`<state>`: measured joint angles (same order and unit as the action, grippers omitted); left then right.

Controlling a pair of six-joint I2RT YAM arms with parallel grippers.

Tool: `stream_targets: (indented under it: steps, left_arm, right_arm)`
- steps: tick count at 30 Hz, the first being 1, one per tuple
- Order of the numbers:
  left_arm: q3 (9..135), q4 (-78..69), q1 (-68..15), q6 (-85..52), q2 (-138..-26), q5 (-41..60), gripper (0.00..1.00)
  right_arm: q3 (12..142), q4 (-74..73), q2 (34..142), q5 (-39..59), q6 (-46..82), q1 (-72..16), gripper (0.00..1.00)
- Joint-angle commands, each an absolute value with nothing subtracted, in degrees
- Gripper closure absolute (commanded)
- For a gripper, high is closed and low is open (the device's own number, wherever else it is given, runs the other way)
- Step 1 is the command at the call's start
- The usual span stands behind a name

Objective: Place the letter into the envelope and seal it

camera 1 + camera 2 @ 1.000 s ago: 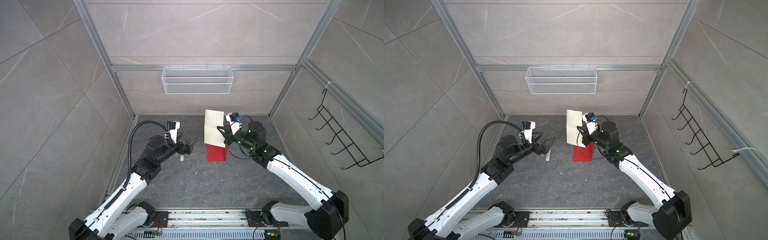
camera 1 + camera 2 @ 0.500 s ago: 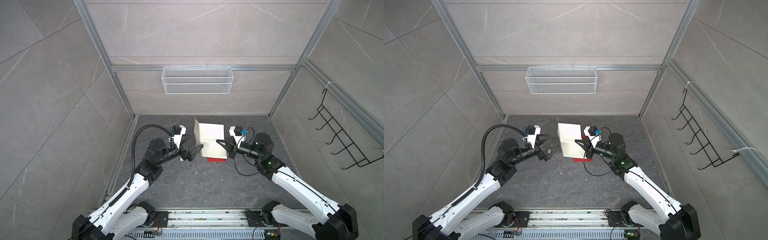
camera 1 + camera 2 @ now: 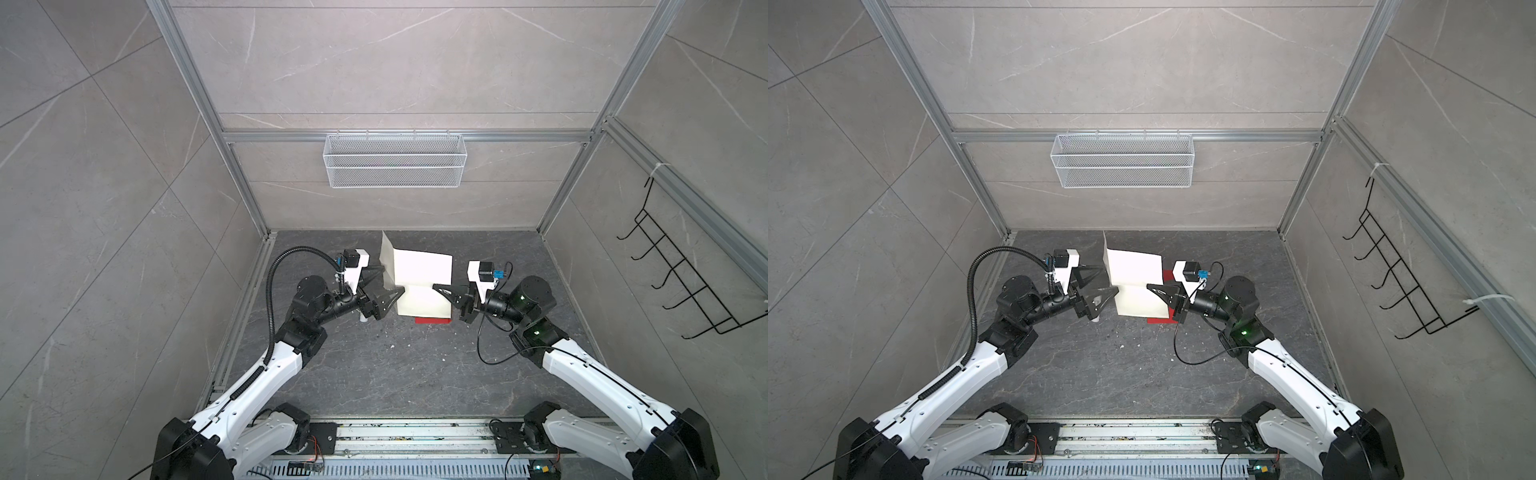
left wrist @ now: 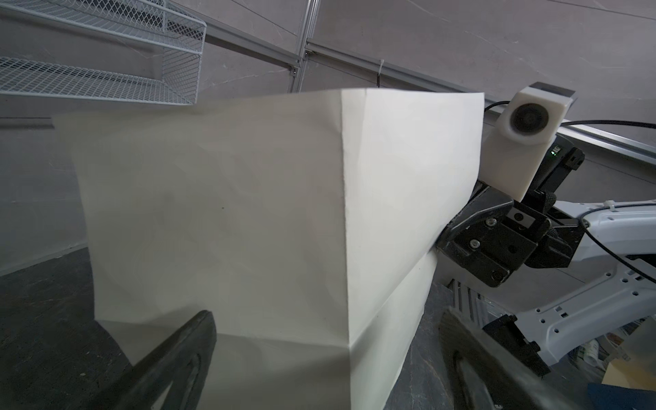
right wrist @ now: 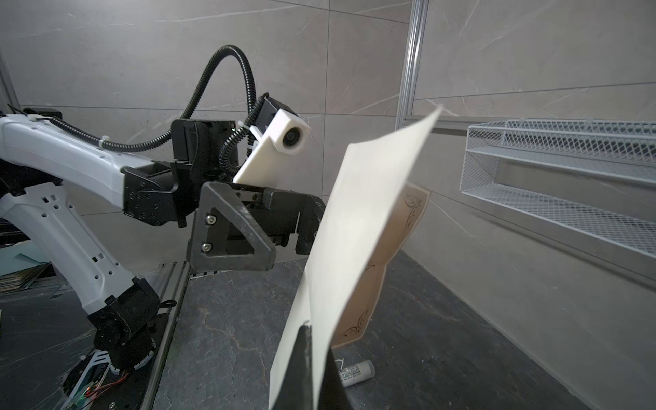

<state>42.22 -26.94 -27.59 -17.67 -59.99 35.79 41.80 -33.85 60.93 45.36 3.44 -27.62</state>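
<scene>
Holding the letter (image 3: 422, 282) in the air above the worktop (image 3: 415, 374), the right hand (image 3: 436, 287) is clenched on the sheet's 3 o'clock edge, its jaws pressed flat together on the paper. The sheet hangs toward the 12 o'clock end of the worktop, plain side up in both top views. It is creased across the middle, with a narrow strip along its 9 o'clock side folded upright. From the right wrist camera the ornamented tan face (image 5: 397, 255) shows on the far side. The envelope (image 3: 432, 331) lies flat on the worktop beneath it, almost wholly hidden, with only a red sliver showing past the letter's 6 o'clock edge. The left hand (image 3: 388, 279) reaches in from 9 o'clock with its jaws spread wide, one on either side of the letter's near edge and gripping nothing. Whether a fingertip brushes the paper I cannot tell. To my eye the step in hand is getting a second hold on the letter so it can be folded down or steadied, and the insertion itself has not begun. The next move seems to call for the left hand to close on that 9 o'clock edge without crumpling the raised strip. After that the sheet must be brought to the envelope's width. Both forearms lie low and nearly level, the wrists pointing inward at each other across the sheet. A small glue stick (image 5: 355, 371) lies on the worktop under the left hand, untouched.
</scene>
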Motion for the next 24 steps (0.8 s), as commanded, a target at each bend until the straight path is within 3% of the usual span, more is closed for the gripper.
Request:
stream_targets:
  steps: [1, 14, 22, 24]
  left_arm:
    - [42.3, -36.7, -27.2, -21.2, -61.2, 40.8, 0.03]
    - [43.3, -41.6, -27.2, -24.7, -64.2, 46.4, 0.35]
    - [43.4, -41.3, -27.2, -24.6, -64.4, 45.8, 0.67]
    - [43.3, -41.1, -27.2, -24.4, -64.4, 45.3, 0.71]
  right_arm:
    - [41.4, -39.5, 62.4, 48.1, 6.5, -27.5, 1.00]
    - [42.2, -44.4, 67.1, 47.5, 10.4, -27.5, 1.00]
    - [42.1, -43.5, 68.1, 45.6, 9.8, -27.5, 1.00]
    - [42.0, -43.1, 68.0, 45.1, 9.5, -27.5, 1.00]
